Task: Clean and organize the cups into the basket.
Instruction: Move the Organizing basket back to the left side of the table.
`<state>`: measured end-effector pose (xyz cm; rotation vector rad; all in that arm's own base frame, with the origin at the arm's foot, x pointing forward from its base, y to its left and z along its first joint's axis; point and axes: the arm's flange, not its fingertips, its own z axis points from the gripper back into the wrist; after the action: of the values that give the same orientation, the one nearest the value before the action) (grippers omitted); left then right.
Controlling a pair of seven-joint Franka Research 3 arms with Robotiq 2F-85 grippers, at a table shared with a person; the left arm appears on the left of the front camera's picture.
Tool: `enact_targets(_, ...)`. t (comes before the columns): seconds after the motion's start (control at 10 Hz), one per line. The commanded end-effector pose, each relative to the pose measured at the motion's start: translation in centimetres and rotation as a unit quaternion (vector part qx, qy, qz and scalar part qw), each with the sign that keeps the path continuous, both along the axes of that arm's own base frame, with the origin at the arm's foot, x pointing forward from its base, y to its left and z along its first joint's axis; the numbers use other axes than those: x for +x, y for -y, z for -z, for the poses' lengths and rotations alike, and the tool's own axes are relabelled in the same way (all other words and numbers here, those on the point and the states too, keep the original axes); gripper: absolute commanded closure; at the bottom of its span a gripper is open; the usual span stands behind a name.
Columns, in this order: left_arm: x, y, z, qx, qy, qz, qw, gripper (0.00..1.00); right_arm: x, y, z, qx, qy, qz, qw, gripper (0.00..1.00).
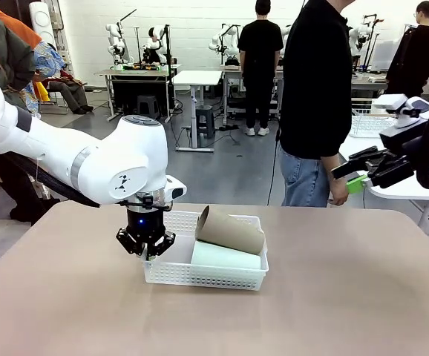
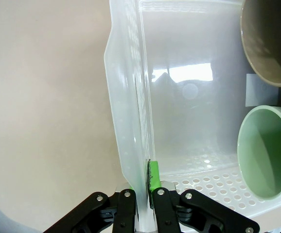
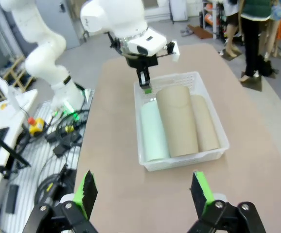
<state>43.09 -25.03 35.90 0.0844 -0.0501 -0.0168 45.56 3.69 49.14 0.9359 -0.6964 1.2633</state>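
Cups are already in the basket (image 1: 171,273) on the counter (image 1: 348,297): the mint cup (image 3: 152,131) lies along one side, a tan cup (image 3: 206,124) along the other, and a second tan cup (image 3: 177,119) rests on top between them, its mouth propped higher in the front view.

Your left hand (image 2: 143,194) is pinched narrow on the basket's end wall, one finger outside and one green pad (image 2: 153,175) inside, right at a corner. Your right hand (image 3: 143,191) hangs wide and empty, high above the near end of the counter, well apart from the basket.

Watch these risks, as far as you can judge from here:
- The wall is thin plastic and looks slightly bowed where you hold it. Pull or lift from that corner alone and the wall may flex, or the basket may swing around the grip.
- Tilt the basket and the top tan cup, sitting loose on the other two, could roll toward the low side or over the shallow rim.
- Drag it fast and it may catch on the counter and tip.

A person stands at the far side, so keep the right arm's sweep slow.
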Motion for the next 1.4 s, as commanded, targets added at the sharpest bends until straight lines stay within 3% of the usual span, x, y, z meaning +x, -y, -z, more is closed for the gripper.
enact_targets(0.0,-0.1,0.0,-0.1,0.007,0.005,0.006,1.000,1.00,-2.8,5.8,-1.3,0.139,-0.102,0.132,0.976,0.00)
enact_targets(0.2,-0.1,0.0,-0.1,0.007,0.005,0.006,1.000,1.00,-4.4,11.3,-0.9,0.186,-0.223,0.235,0.928,0.00)
enact_targets(0.5,-0.1,0.0,-0.1,0.007,0.005,0.006,1.000,1.00,-7.8,18.5,0.9,0.146,-0.373,0.360,0.843,0.00)
enact_targets(0.6,-0.1,0.0,-0.1,0.007,0.005,0.006,1.000,1.00,-9.2,21.4,1.3,0.180,-0.415,0.367,0.813,0.00)
enact_targets(0.7,-0.1,0.0,-0.1,0.007,0.005,0.006,1.000,1.00,-10.8,23.6,1.9,0.212,-0.453,0.342,0.796,0.00)
enact_targets(0.8,-0.1,0.0,-0.1,0.007,0.005,0.006,1.000,1.00,-12.7,25.2,2.5,0.251,-0.499,0.282,0.780,0.00)
enact_targets(1.0,-0.1,0.0,-0.1,0.007,0.005,0.006,1.000,1.00,-16.4,27.7,4.1,0.282,-0.534,0.232,0.762,0.00)
enact_targets(1.3,-0.1,0.0,-0.1,0.007,0.005,0.006,1.000,1.00,-19.7,29.9,6.3,0.275,-0.570,0.247,0.734,0.00)
